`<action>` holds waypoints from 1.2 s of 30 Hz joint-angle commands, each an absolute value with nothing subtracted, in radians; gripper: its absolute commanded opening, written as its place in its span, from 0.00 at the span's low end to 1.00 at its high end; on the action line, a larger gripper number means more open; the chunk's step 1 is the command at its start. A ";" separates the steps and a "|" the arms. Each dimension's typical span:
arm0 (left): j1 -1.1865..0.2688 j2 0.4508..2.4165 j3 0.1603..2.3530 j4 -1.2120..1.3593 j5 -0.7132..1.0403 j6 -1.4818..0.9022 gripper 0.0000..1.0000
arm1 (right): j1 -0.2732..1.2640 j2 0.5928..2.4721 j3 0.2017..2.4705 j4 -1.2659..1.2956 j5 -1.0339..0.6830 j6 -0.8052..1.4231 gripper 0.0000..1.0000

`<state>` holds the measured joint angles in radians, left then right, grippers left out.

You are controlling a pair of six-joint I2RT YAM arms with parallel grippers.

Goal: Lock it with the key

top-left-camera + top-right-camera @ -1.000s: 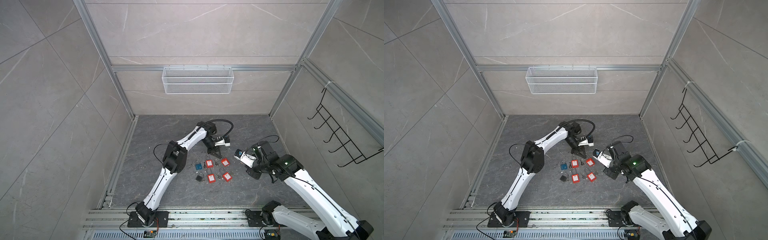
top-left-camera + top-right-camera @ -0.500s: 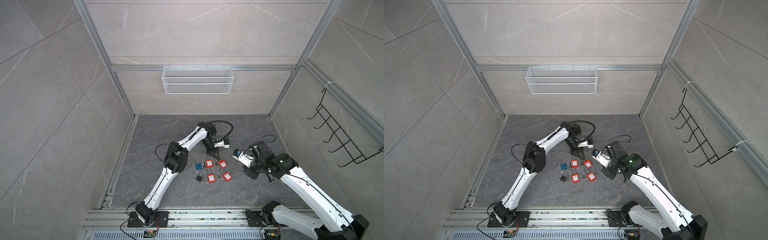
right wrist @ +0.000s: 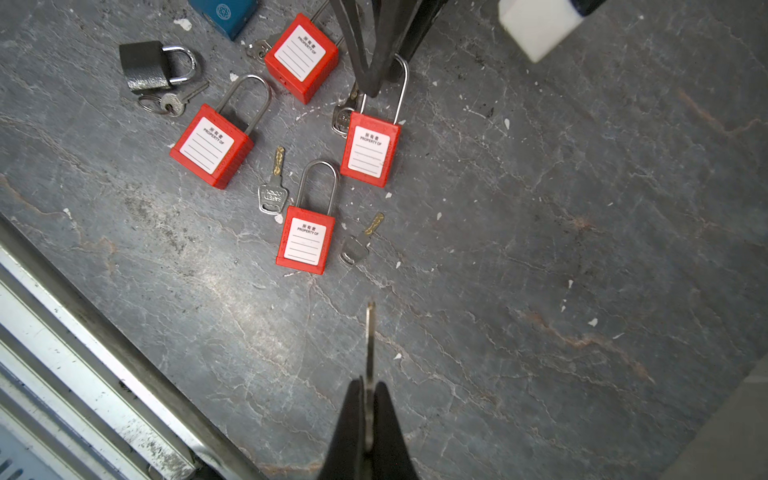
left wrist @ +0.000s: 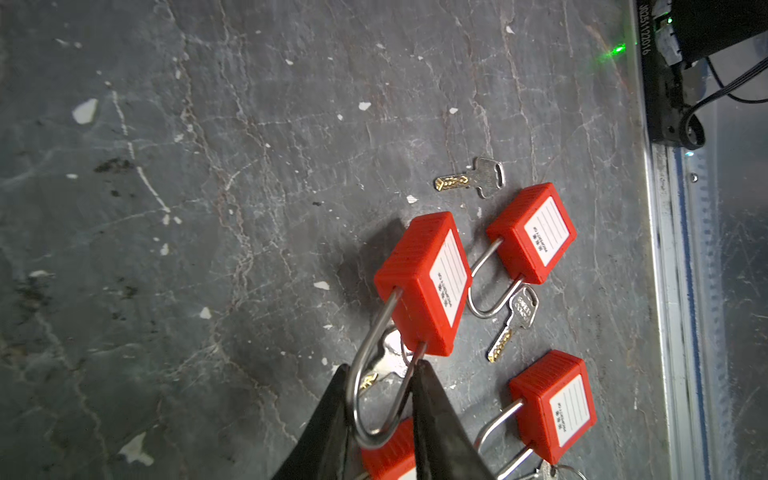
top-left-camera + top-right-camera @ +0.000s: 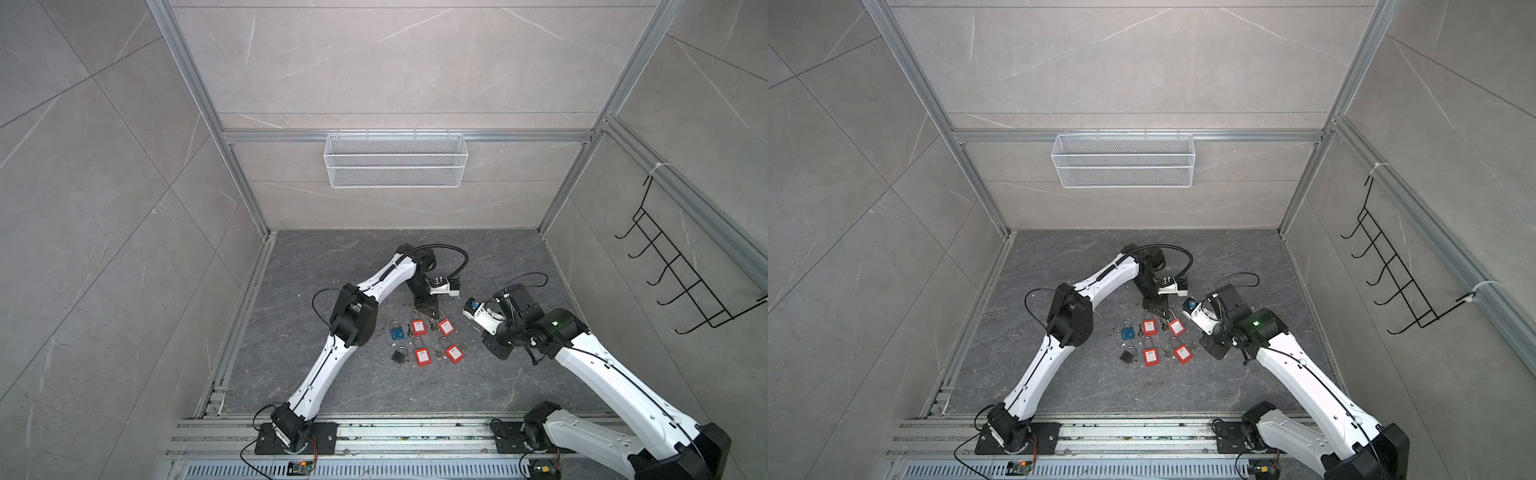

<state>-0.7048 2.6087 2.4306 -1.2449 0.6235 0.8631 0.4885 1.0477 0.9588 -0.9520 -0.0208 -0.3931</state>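
A red padlock (image 4: pixel 424 282) is tilted, with its loop raised off the grey tabletop (image 4: pixel 208 166) and its white label up. The left fingers (image 4: pixel 440 424) are a little apart, one on each side of its silver loop (image 4: pixel 374 436) and right up against it. I cannot tell if they squeeze the loop or only touch it. A silver key (image 4: pixel 384 361) peeks out from under that loop.

The right fingers (image 3: pixel 353 424) are pressed together and pinch another key (image 3: pixel 370 332) by its head. Its thin blade sticks out past the tips and aims at the red padlock. It is well apart from the padlock, with bare tabletop between.

Three more red padlocks lie near that padlock. One (image 3: pixel 305 239) is just beside it, on the side nearer the right fingers. The other two (image 3: pixel 212 145) (image 3: pixel 301 54) lie to its left in both top views. Farther left of it are a blue padlock (image 5: pixel 397 332) and a dark grey padlock (image 3: pixel 145 64). Two loose keys (image 3: pixel 272 187) (image 3: pixel 359 241) lie close by it.
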 commanded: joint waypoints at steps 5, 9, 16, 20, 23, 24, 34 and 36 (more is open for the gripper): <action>-0.715 2.615 2.456 -1.132 0.584 0.828 0.33 | 0.486 1.057 0.948 -0.909 -0.039 -0.347 0.00; -0.720 2.611 2.453 -1.074 0.581 0.799 0.39 | 0.486 1.063 0.950 -0.901 -0.028 -0.328 0.00; -0.708 2.523 2.402 -0.921 0.565 0.708 0.48 | 0.486 1.071 0.982 -0.875 -0.046 -0.235 0.00; -0.659 2.348 2.166 -0.644 0.578 0.545 0.49 | 0.486 1.119 1.017 -0.861 -0.060 -0.107 0.00; -0.610 2.177 1.935 -0.421 0.569 0.421 0.50 | 0.486 1.206 1.060 -0.878 -0.036 -0.008 0.00; -0.590 2.123 1.865 -0.365 0.573 0.384 0.50 | 0.486 1.241 1.071 -0.880 -0.029 0.021 0.00; -0.440 1.564 1.165 -0.100 0.577 0.212 0.50 | 0.486 1.511 1.065 -0.698 0.002 0.173 0.04; -0.423 1.450 1.068 -0.122 0.563 0.219 0.50 | 0.485 1.565 1.069 -0.675 0.015 0.170 0.04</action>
<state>-0.4313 1.5600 1.1572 -0.1780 0.5716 0.2733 0.4885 1.5143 1.0718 -0.7418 -0.0139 0.1268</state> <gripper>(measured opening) 0.496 0.060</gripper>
